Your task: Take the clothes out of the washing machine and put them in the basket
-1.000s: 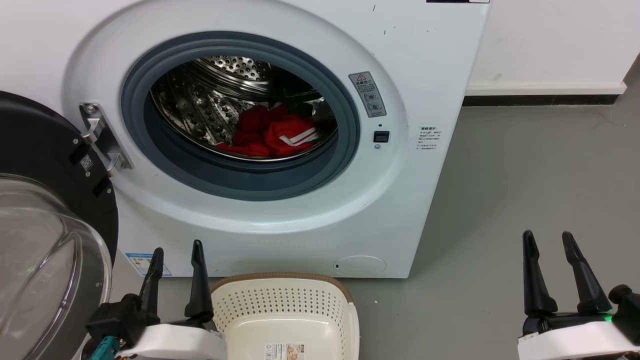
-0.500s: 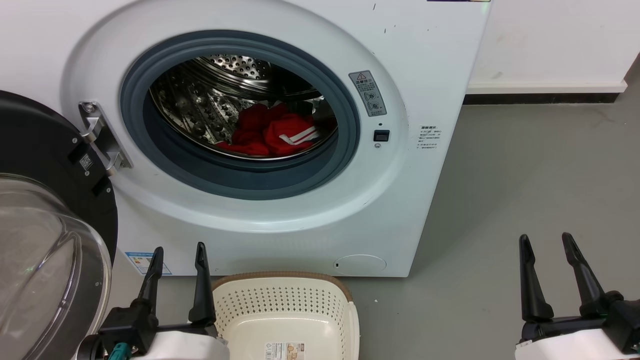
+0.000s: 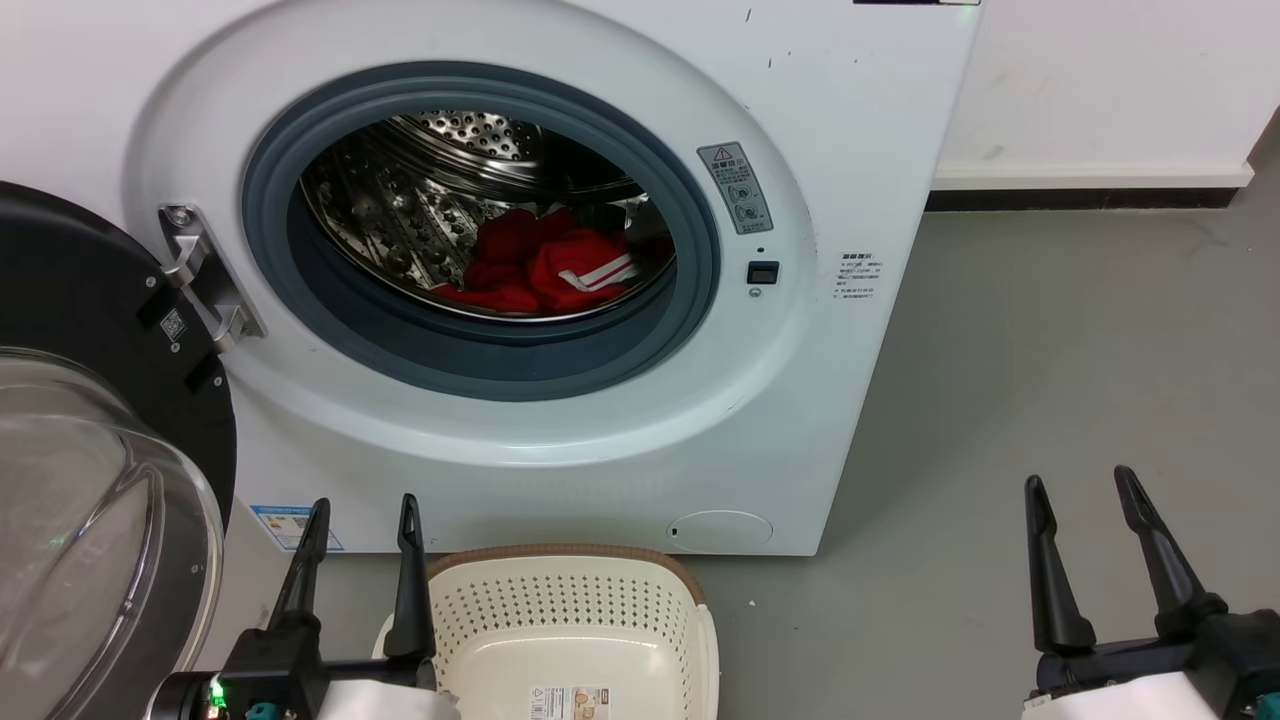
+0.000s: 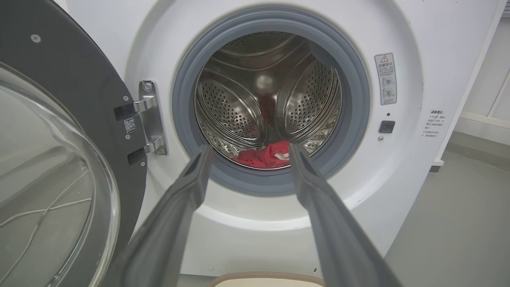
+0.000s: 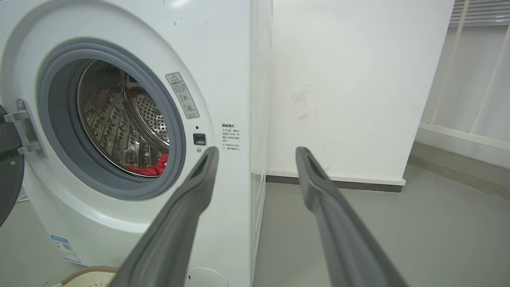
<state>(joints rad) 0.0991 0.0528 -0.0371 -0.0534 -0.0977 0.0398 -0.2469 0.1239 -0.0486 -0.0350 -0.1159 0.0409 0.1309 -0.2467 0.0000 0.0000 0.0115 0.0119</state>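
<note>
Clothes (image 3: 540, 268), a red heap with white stripe trim, lie at the bottom of the drum inside the washing machine (image 3: 850, 150), whose door (image 3: 80, 290) hangs open on the left. The basket (image 3: 566, 552) stands on the floor just in front, with nothing red in it. The left tool (image 3: 365, 502) and the right tool (image 3: 1077, 476) hover low, fingers spread, holding nothing. By my judgement the reach is not yet begun: next, one tool must pass the grey seal and pinch the fabric.
</note>
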